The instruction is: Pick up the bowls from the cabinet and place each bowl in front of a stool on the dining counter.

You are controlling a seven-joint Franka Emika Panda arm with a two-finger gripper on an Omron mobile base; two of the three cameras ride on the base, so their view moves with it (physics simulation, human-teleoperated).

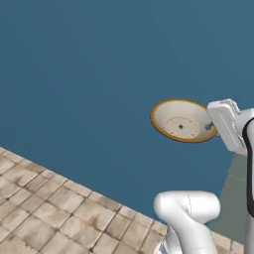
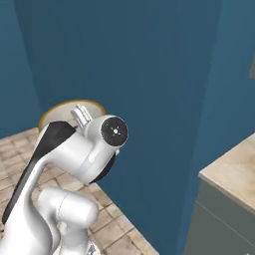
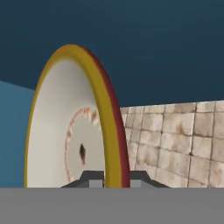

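A shallow cream-white bowl with a tan-brown rim hangs in the air in front of a blue wall, tipped so its inside faces the left base camera. My gripper is shut on its right rim. In the hand view the bowl stands on edge, its rim pinched between my gripper's two dark fingertips. From the right base view the arm covers most of the bowl, and only the rim's upper arc shows. The cabinet and the stools are out of view.
A blue wall fills the background above a tan tiled floor. A beige-topped counter corner on a grey-green base stands at the right; I cannot tell if it is the dining counter.
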